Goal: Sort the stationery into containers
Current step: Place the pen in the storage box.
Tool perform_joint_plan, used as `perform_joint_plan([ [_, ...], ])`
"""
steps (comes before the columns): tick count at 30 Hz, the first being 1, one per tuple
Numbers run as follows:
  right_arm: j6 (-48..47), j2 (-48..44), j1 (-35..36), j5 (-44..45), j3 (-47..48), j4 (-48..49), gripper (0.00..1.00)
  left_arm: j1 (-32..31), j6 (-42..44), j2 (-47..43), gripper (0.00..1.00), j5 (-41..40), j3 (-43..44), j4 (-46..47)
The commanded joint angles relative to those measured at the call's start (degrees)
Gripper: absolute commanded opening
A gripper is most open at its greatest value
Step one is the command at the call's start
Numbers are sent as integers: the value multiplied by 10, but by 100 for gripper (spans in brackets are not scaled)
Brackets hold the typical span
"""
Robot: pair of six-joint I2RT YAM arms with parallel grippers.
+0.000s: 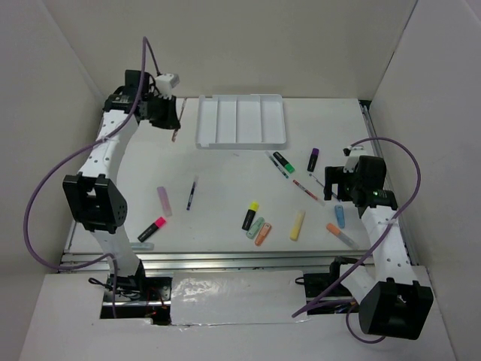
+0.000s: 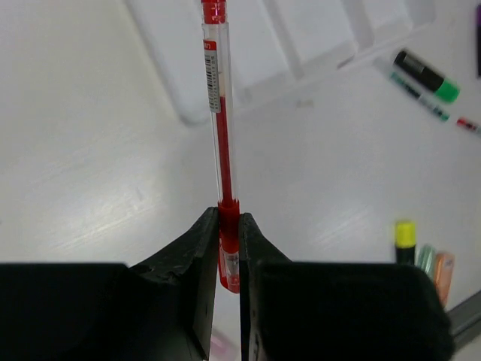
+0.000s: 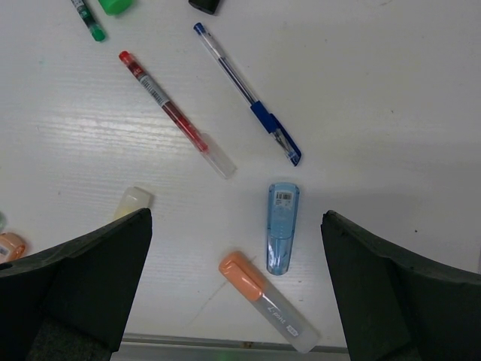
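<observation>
The left gripper (image 2: 228, 226) was clamped on a red pen (image 2: 220, 113) near the tray (image 1: 242, 143); next, it probably needed lowering into a compartment. The right gripper (image 3: 234, 218) stood with its jaws apart.

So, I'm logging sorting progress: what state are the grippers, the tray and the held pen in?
Left gripper: shut on the red pen.
Red pen: held by one end, not yet in the tray.
Right gripper: open, empty, over the blue marker.
Tray: all four compartments empty.
Blue marker: lying flat on the table.
</observation>
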Motion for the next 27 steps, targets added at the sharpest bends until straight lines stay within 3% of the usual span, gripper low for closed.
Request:
perform_joint_plan([
  [1, 4, 3, -6, -4, -2, 15, 100, -56, -162, 33, 0, -102, 68, 88],
  [8, 4, 14, -10, 1, -1, 12, 100, -88, -183, 202, 0, -126, 260, 72],
  [14, 4, 21, -12, 6, -2, 13, 100, -112, -140, 234, 0, -203, 219, 171],
  [15, 2, 36, -10, 4, 3, 11, 100, -116, -114, 272, 0, -219, 231, 202],
  [27, 0, 57, -11, -7, 13, 4, 100, -121, -115, 359, 9, -242, 251, 241],
])
